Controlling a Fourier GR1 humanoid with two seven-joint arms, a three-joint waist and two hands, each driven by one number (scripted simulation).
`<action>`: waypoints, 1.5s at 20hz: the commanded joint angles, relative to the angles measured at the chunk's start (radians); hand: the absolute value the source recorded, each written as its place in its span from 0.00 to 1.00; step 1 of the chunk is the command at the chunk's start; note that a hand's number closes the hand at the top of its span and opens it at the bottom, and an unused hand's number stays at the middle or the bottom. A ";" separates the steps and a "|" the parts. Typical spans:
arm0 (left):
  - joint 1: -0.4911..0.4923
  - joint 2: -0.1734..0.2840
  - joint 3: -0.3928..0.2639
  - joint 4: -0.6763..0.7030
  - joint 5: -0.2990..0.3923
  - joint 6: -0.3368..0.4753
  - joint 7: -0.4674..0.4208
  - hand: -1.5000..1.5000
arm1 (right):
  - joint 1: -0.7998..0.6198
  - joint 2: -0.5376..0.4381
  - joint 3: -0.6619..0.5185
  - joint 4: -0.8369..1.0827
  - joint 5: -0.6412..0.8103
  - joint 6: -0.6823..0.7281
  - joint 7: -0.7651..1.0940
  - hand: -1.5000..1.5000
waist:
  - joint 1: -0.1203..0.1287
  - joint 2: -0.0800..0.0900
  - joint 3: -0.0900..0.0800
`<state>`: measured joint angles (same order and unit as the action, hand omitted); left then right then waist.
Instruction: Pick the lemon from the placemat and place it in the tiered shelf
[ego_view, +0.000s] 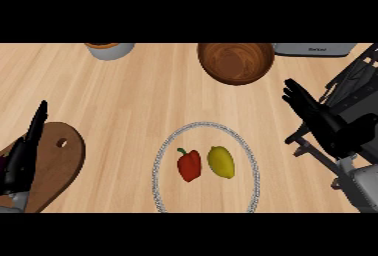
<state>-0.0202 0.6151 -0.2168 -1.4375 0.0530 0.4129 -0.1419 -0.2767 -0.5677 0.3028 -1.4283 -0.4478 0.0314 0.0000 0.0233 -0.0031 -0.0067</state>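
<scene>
Single head view, looking steeply down on the wooden counter (133, 100). Close in: forearms enter from the lower edge, the wooden bowl (236, 62) near the top.

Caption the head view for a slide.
Lemon beside a red pepper on the round placemat; right hand open above the tiered shelf, left hand resting.

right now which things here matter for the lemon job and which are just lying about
For the job:
- lemon
- round placemat under it
- tiered shelf at the right edge
- right hand, open, in front of the shelf

Lying about:
- red bell pepper beside the lemon
- wooden bowl
- cutting board
- left hand, resting open
</scene>
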 joint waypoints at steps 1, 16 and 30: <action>-0.014 -0.044 0.028 -0.019 -0.002 -0.039 0.020 0.50 | -0.072 0.038 -0.058 0.072 0.020 0.053 0.025 0.00 | -0.017 0.003 0.007; -0.097 -0.215 -0.113 -0.044 0.133 -0.153 0.094 0.50 | 0.040 0.263 -0.079 0.185 0.268 -0.575 -0.232 0.00 | -0.044 0.008 0.009; -0.179 -0.312 -0.091 0.097 0.087 -0.175 0.059 0.50 | 0.064 0.060 0.075 -0.145 0.344 -0.274 0.065 0.00 | -0.035 0.001 0.005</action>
<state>-0.2056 0.3308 -0.3151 -1.4126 0.1530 0.2551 -0.0168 -0.2205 -0.4354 0.3483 -1.4667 -0.1474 -0.2762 -0.0655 -0.0080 -0.0046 -0.0037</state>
